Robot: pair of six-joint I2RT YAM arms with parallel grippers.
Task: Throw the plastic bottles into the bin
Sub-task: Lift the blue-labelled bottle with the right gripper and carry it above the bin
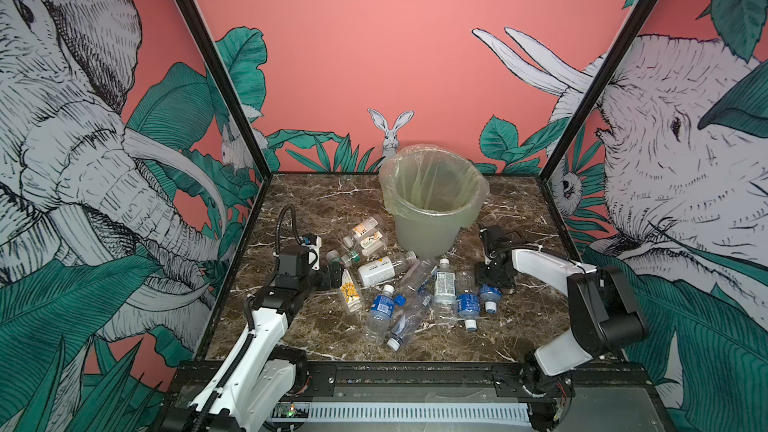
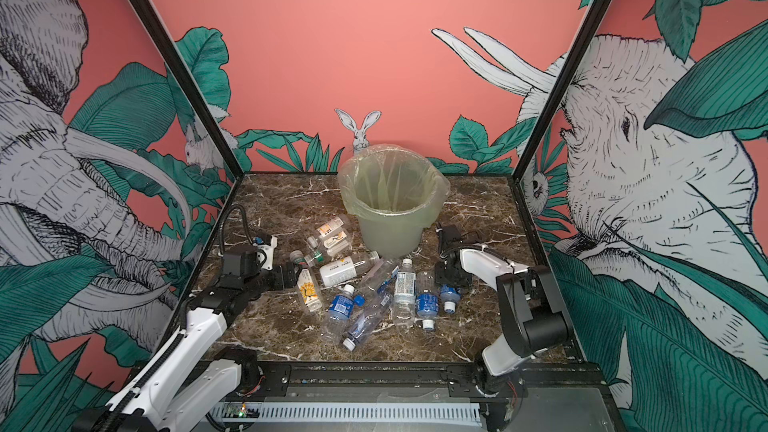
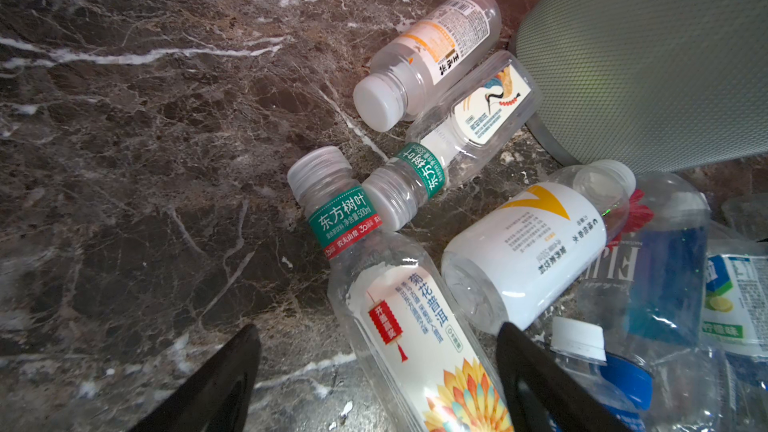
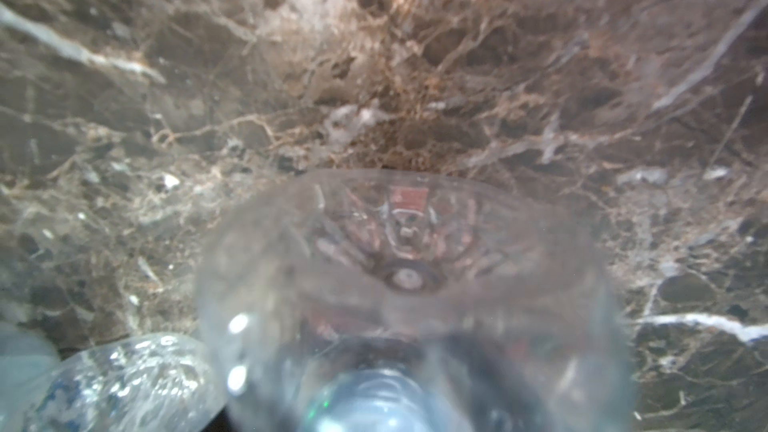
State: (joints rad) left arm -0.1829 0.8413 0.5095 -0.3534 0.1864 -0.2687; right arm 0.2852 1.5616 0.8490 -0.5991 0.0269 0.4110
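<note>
Several plastic bottles (image 1: 378,270) lie in a heap on the marble table in front of the bin (image 1: 432,218), a pale green bucket lined with a clear bag. My left gripper (image 1: 338,280) is open and low at the heap's left edge. In the left wrist view its black fingers (image 3: 536,380) straddle a flower-labelled bottle (image 3: 415,326). At the heap's right end my right gripper (image 1: 494,284) points down, shut on a small blue-labelled bottle (image 1: 490,297). That clear bottle (image 4: 407,284) fills the right wrist view and hides the jaws.
The bin (image 3: 644,56) stands just behind the heap, close to two orange-labelled bottles (image 3: 436,51). Patterned walls close in the table (image 1: 291,326) on the left, the back and the right. A black rail (image 1: 415,371) runs along the front edge.
</note>
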